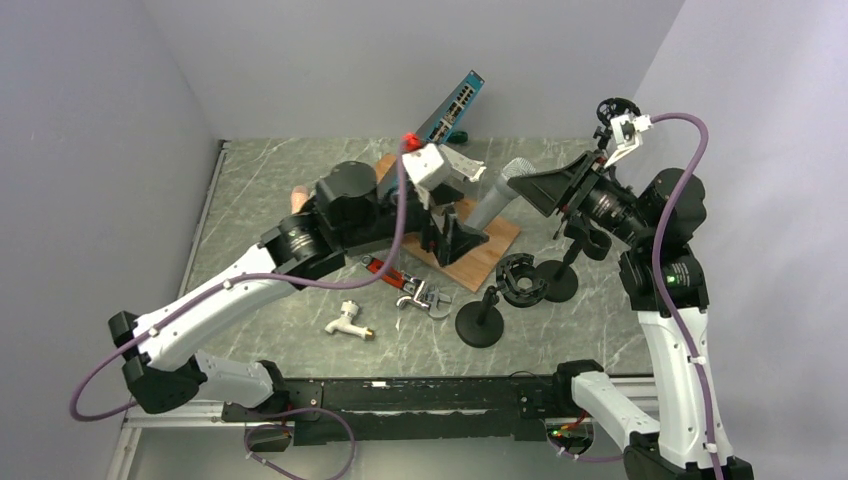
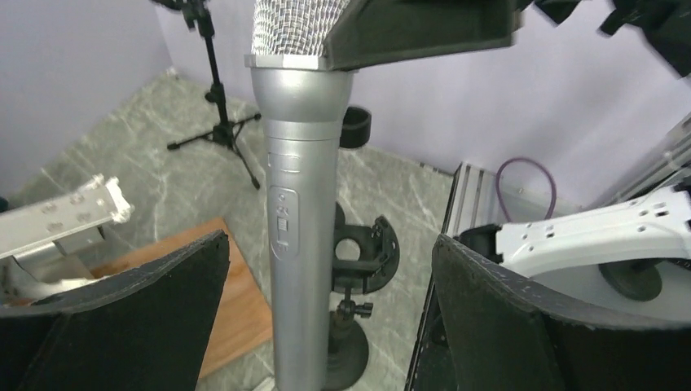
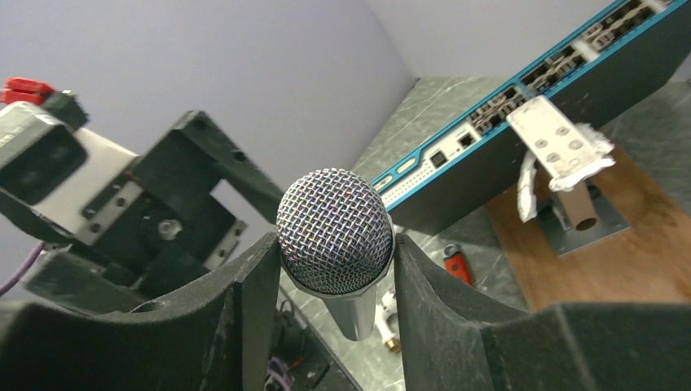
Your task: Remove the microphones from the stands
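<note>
Snugly, silver microphone (image 3: 334, 232), domed mesh head, inside black right pincer (image 3: 332, 259).

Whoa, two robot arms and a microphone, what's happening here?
The two arms are getting a silver microphone out of its holder. The right gripper is clamped on the mesh head and holds the microphone up in the air, tilted. The left gripper is wide open, its fingers on either side of the handle without touching it. The clip on the black stand looks empty, so the microphone seems to be out already.
</note>
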### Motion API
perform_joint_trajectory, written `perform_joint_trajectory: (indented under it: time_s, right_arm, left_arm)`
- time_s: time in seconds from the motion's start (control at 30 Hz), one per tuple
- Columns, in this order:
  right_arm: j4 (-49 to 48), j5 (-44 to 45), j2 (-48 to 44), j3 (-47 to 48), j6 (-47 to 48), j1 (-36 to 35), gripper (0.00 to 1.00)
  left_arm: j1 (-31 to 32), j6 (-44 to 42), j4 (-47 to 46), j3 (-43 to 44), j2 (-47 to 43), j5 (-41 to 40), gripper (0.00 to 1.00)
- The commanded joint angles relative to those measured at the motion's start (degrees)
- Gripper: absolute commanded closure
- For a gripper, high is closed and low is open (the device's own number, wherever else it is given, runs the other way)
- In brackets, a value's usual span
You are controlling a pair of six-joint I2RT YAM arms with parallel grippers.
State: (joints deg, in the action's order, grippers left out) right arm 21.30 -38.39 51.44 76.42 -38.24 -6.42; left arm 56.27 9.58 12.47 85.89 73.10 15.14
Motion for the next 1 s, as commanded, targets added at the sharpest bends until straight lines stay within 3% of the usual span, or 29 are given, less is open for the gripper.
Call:
perform_joint_trajectory:
  time_s: [0.0, 0.07, 0.2, 0.37, 0.5, 0.6, 0.63, 0.67, 0.73, 0.8, 0.83, 0.97]
  right_arm:
    - [-7.1, -6.9, -2.6, -3.2, -4.7, -0.1, 1.0]
    - [-8.0, -7.7, -2.9, -4.4, -5.2, -0.1, 1.0]
    - [-12.1, -8.9, -3.8, -8.1, -7.7, -0.2, 1.0]
    - [-13.3, -9.3, -3.2, -8.6, -8.5, -0.2, 1.0]
    - [-12.3, -8.3, -3.5, -8.2, -7.6, -0.2, 1.0]
    - [-12.4, -7.7, -3.9, -8.7, -7.6, -0.2, 1.0]
    - [-12.1, -7.5, -3.9, -8.5, -6.8, -0.2, 1.0]
    - [-11.0, -6.9, -3.9, -7.9, -5.3, -0.2, 0.9]
    - [-5.6, -2.5, -3.6, -5.4, -0.1, -0.2, 0.45]
    - [1.2, 4.2, -4.2, -2.6, 4.2, -0.1, 0.06]
    - [2.5, 7.6, -5.0, -1.8, 5.5, -0.2, 0.01]
    - [1.9, 24.4, -12.3, -5.2, 5.1, -0.2, 0.0]
  left_arm:
    - [4.4, -4.8, 6.9, 5.1, 3.9, -9.4, 0.04]
    - [5.9, -6.8, 10.0, 7.9, 6.2, -14.6, 0.05]
    - [6.9, -7.5, 9.0, 7.6, 7.7, -16.9, 0.08]
    - [7.0, -7.7, 9.3, 7.7, 8.3, -18.2, 0.28]
    - [7.0, -8.0, 7.4, 5.2, 5.9, -18.7, 0.56]
    - [7.1, -8.4, 7.3, 4.4, 5.0, -19.1, 0.98]
    - [7.0, -8.6, 7.7, 4.5, 4.8, -19.1, 1.0]
    - [7.0, -8.8, 7.8, 4.5, 4.6, -18.8, 1.0]
    - [7.0, -8.8, 7.8, 4.4, 3.8, -17.6, 1.0]
    - [7.0, -8.6, 7.7, 3.9, 2.9, -15.8, 1.0]
    - [7.0, -8.5, 8.1, 3.7, 2.5, -15.3, 1.0]
    - [7.0, -7.3, 12.0, 2.3, -0.1, -18.1, 1.0]
